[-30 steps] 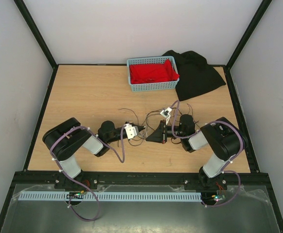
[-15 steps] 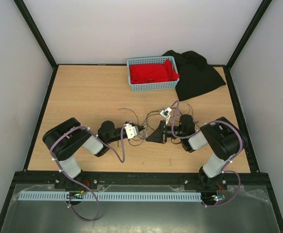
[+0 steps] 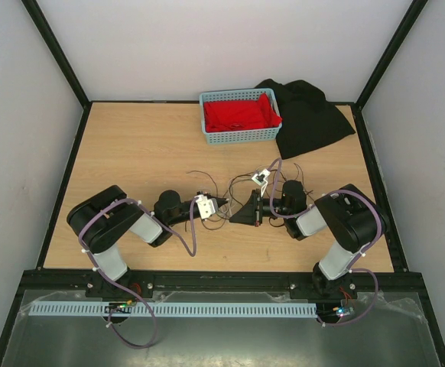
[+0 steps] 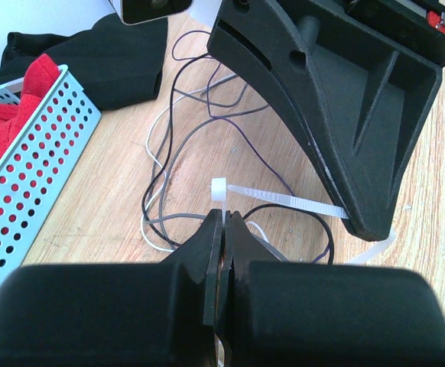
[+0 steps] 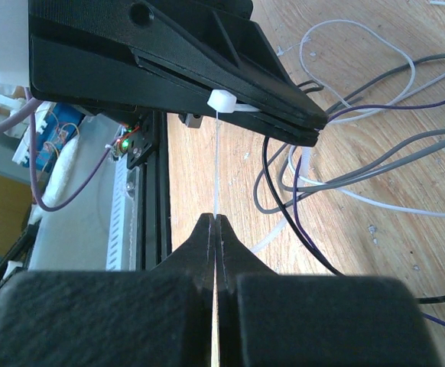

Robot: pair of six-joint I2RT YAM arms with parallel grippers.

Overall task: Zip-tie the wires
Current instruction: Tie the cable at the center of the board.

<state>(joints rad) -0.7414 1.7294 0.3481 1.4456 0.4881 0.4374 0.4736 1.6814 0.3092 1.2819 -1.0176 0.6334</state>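
The wires [image 3: 241, 183] are thin dark, grey, white and purple strands lying in loose loops on the wooden table between the two arms. They also show in the left wrist view [image 4: 178, 130] and in the right wrist view [image 5: 375, 160]. My left gripper [image 4: 224, 218] is shut on a white zip tie just below its head [image 4: 219, 188]. The strap [image 4: 284, 200] runs across to my right gripper [image 5: 216, 222], which is shut on the strap [image 5: 217, 168]. In the top view the two grippers meet tip to tip, left [image 3: 221, 205] and right [image 3: 243, 214]. The tie is held above the wire loops.
A blue basket [image 3: 240, 136] with red cloth stands at the back, with a black cloth [image 3: 310, 118] to its right. The basket is at the left in the left wrist view [image 4: 31, 160]. A translucent strip [image 5: 272, 233] lies on the table by the wires. The black front rail [image 5: 154, 191] is close.
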